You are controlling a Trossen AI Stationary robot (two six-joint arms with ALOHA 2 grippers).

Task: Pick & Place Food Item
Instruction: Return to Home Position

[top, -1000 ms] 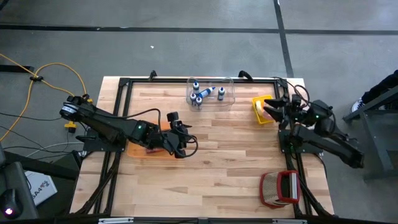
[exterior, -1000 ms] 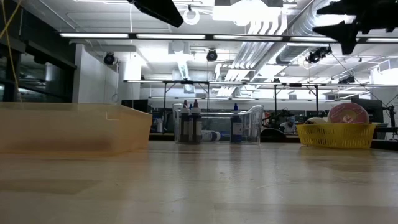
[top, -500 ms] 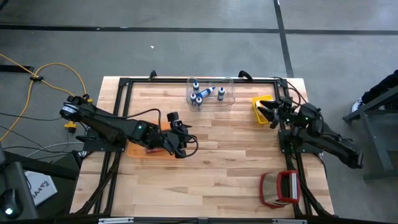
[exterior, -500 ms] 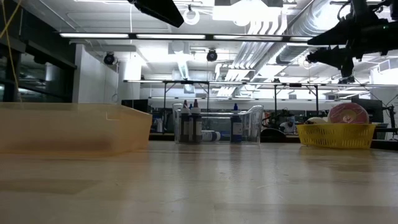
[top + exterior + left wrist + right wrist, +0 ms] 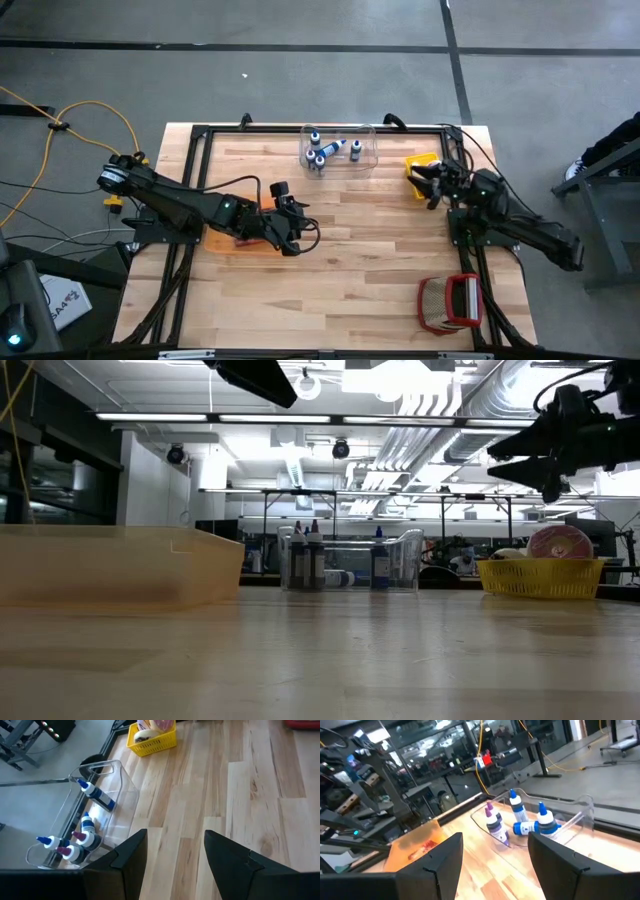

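- pink donut (image 5: 558,544) stands on edge in the yellow bin (image 5: 540,578), its top showing above the rim; a paler rounded piece (image 5: 510,554) lies next to it in the same bin, and i cannot tell what it is.
- yellow bin sits on the wooden table (image 5: 360,250) at its far right side, near the clear container (image 5: 340,148) of small bottles (image 5: 519,811), but apart from it.
- right gripper (image 5: 492,467) hangs in the air above the bin, touching nothing; its fingers (image 5: 440,857) are spread apart with nothing between them.
- right arm (image 5: 530,232) reaches in from the table's right edge.
- left gripper (image 5: 175,837) hovers over the table's left half, just past the right end of the orange tray (image 5: 232,238); its fingers (image 5: 131,855) are also apart and hold nothing.
- left arm (image 5: 170,200) lies stretched across the tray from the left edge.
- a red-framed object (image 5: 450,303) lies at the near right corner, well apart from both grippers.
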